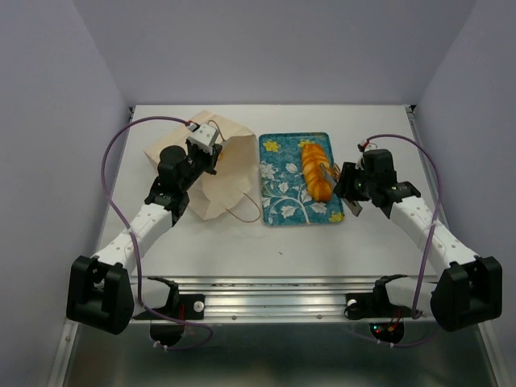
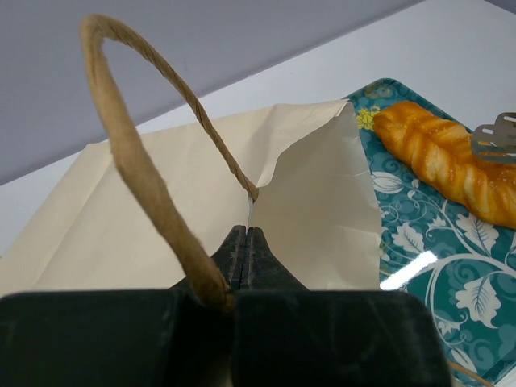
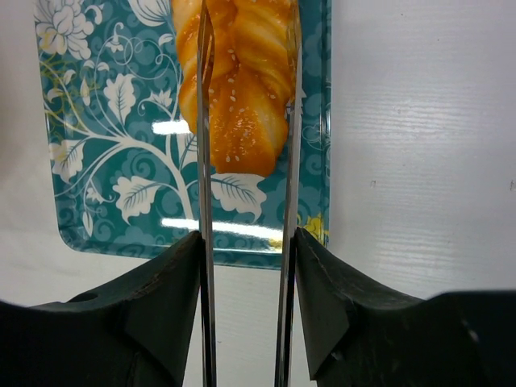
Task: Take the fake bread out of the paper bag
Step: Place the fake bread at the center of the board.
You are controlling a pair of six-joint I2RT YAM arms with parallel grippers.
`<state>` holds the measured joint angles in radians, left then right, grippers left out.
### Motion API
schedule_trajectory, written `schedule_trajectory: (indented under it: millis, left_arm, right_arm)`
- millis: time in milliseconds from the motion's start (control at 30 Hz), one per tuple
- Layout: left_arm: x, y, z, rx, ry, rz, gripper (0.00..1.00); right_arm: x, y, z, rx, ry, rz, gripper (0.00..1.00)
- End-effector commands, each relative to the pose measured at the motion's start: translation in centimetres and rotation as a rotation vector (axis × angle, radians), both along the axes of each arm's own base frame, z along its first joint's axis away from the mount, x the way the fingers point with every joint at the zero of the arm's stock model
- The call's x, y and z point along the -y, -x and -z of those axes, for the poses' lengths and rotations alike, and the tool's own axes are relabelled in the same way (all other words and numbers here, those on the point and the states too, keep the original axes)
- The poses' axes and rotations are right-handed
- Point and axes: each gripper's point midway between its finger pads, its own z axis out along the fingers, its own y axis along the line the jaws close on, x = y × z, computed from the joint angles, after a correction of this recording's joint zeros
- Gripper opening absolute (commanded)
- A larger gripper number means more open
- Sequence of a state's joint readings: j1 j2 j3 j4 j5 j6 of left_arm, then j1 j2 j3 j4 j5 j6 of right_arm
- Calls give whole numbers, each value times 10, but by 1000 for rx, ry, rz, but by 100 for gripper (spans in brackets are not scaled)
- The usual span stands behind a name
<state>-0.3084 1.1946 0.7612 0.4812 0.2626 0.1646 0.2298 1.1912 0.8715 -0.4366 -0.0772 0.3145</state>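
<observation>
The glossy orange-golden braided plastic loaf (image 3: 242,121) lies on the teal floral tray (image 3: 105,161), just beside the pale tan paper bag (image 2: 121,201). It is likely light, stiff and slick, best taken across its width. The right gripper (image 1: 330,174) holds open metal tongs at the loaf, seemingly not squeezing. The left gripper (image 2: 246,242), pressed together, pinches the bag's rim.

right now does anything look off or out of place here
Nothing spilled or damaged. The paper bag is held open, not flat on the table, with the left gripper pinching its rim. The braided loaf sits lengthwise on the teal tray; a bit of what looks like a second bread piece shows inside the bag.
</observation>
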Motion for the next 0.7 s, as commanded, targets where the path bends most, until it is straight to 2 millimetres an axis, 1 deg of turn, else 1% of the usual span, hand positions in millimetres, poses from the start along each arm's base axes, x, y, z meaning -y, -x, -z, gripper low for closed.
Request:
schedule_trajectory:
  millis: [0,67,133,200,267,333,367,467,500,533,567,600,667]
  left_arm:
    - [4,6,-34,107,22,26,0]
    - [4,6,-35,109,19,29,0]
    - [4,6,-35,109,18,28,0]
    - [5,6,-35,109,18,31,0]
    - [5,7,-35,110,17,35,0]
    - [6,7,-34,109,16,40,0]
    - [6,7,-35,109,18,38,0]
    - [6,7,-35,105,25,38,0]
    - [6,7,-36,106,26,38,0]
    - [6,6,-36,105,28,37,0]
    - [7,7,-36,105,29,40,0]
    - [7,7,-36,105,29,41,0]
    - [7,7,-35,103,29,44,0]
  right_arm:
    - [2,-15,-38,124,-15,26,55]
    - [4,-16,-41,132,-8,31,55]
    - [4,-15,-43,136,-7,29,58]
    - [2,-15,-47,141,-11,16,57]
    - [0,-15,-55,161,-18,4,57]
    - [-7,-12,-64,185,-34,-52,55]
    - [-16,-9,-71,203,-60,-112,55]
    - [-33,-2,-91,270,-134,-203,55]
    - [-47,5,-97,294,-192,-282,55]
    - [-54,9,-101,309,-218,-320,55]
    - [-65,17,-111,342,-265,-398,55]
    - [-70,23,-109,342,-285,-438,55]
    - [-81,31,-115,364,-334,-518,55]
